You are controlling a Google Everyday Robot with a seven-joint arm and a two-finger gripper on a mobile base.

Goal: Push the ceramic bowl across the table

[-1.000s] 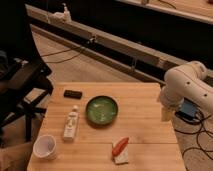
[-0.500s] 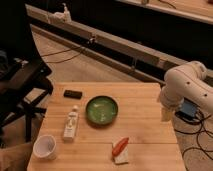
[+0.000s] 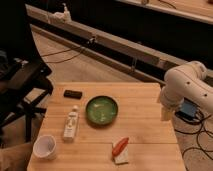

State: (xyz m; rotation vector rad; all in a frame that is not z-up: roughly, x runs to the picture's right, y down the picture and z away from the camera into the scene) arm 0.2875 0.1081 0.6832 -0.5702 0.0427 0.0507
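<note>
Camera view, the only one: nothing visibly changes vs 0.5 s and 1 s ago. The ceramic bowl sits in the same spot, approx. centre of the desk, just below mid-frame, upright, nothing touching it. The claw hangs where it was, mid-right of frame at the desk's right edge, well apart from the bowl; can't tell how wide it stands. The white arm above it hasn't shifted either. So, imo, the push hasn't begun and the approach is all still to do. The claw must come leftward and low to meet the bowl's rim. Nearby: bottle just left of the bowl, black item upper left, red-and-white item lower right, white cup bottom left. A leftward push prob. hits the bottle.
</note>
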